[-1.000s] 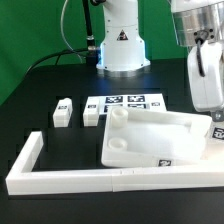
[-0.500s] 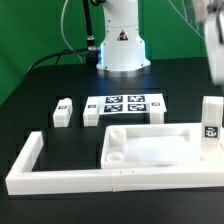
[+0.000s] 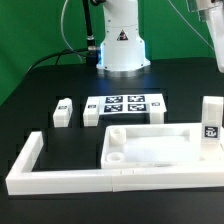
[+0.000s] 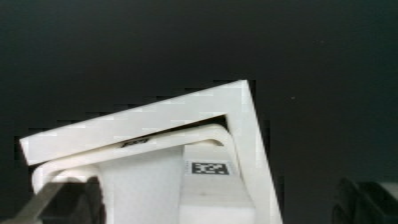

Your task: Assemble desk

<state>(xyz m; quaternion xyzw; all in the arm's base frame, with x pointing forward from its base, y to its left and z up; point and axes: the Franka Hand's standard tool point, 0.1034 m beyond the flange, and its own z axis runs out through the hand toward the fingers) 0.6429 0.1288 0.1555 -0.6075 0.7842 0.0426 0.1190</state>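
Observation:
The white desk top (image 3: 152, 146) lies flat on the table inside the white border frame, rim up, with nothing holding it. Three small white legs (image 3: 64, 112) (image 3: 92, 113) stand beside the marker board. A fourth white tagged block (image 3: 210, 120) stands upright at the exterior view's right. My gripper (image 3: 216, 38) is high at the exterior view's upper right edge, mostly cut off. In the wrist view my gripper (image 4: 214, 208) has its dark fingers (image 4: 61, 200) wide apart, and it looks down on a white tagged part (image 4: 178, 150) far below.
The marker board (image 3: 125, 103) lies behind the desk top. The white border frame (image 3: 90, 179) runs along the front and up the exterior view's left side (image 3: 26, 153). The robot base (image 3: 122, 45) stands at the back.
One second ago my gripper held the desk top's right end tilted up. It let go, the top dropped flat, and my gripper rose up and out to the right.

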